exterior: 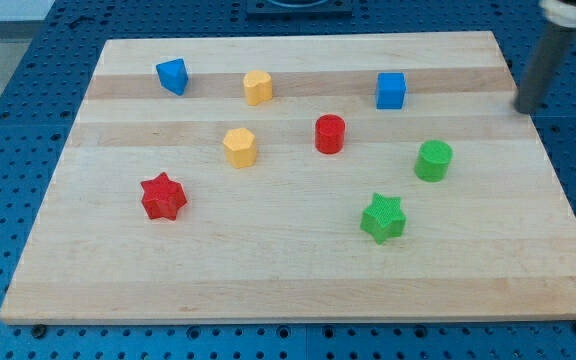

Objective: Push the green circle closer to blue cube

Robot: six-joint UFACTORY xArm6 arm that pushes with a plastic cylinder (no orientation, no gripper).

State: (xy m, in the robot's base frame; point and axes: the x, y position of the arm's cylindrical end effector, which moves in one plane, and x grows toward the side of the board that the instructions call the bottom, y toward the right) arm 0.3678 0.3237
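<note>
Nearest on the counter [268,290] sits the green star [383,218], with the green circle [433,160] at its 1 o'clock. Farther back, the blue cube [391,90] lies at the circle's 11 o'clock, well apart. The arm carries no hand, only a rod; my tip [524,110] rests at the circle's 2 o'clock, off the far right edge.

Blocks scattered on the wooden surface [298,270]

My tip [525,110] sits at the view's right edge, apart from green circle [433,160] and blue cube [391,90].
</note>
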